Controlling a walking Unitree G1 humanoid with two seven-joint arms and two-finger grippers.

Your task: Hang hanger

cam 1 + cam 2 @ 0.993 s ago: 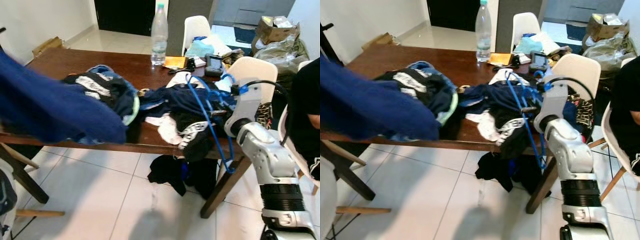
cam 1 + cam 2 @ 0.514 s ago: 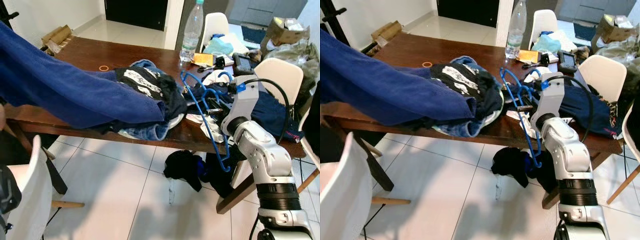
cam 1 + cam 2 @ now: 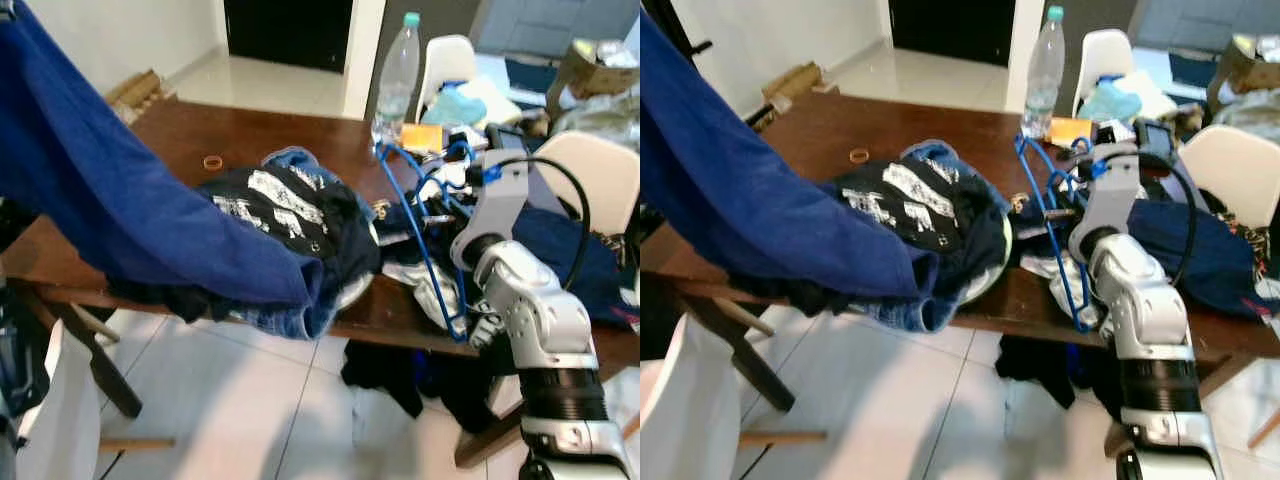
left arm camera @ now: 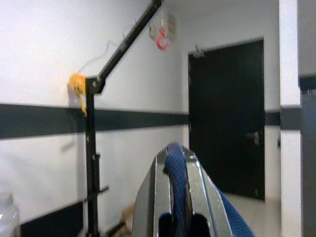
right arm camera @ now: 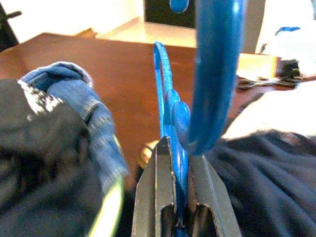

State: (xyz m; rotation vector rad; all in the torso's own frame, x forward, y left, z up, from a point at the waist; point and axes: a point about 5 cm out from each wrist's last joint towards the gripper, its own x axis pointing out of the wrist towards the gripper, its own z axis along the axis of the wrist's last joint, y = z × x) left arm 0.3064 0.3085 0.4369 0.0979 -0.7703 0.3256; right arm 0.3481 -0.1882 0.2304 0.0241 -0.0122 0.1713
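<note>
A dark wooden worktop (image 3: 150, 125) stood in a tiled room, heaped with clothes, with a water bottle (image 3: 396, 65) at its far side and white chairs beyond. At the right, the right hand (image 5: 178, 197) was clenched on the blue hanger (image 3: 425, 235), which hung tilted over the near right edge of the worktop, its hook up by the wrist. The left hand (image 4: 177, 197) was clamped on a blue garment (image 3: 120, 215), lifted high at the left so that the cloth draped down across the near side. A black rack (image 4: 94, 148) with an angled bar stood against the far wall. The step in hand seemed to be carrying; next, the hanger would likely need bringing to the garment or rack, hook kept free.
</note>
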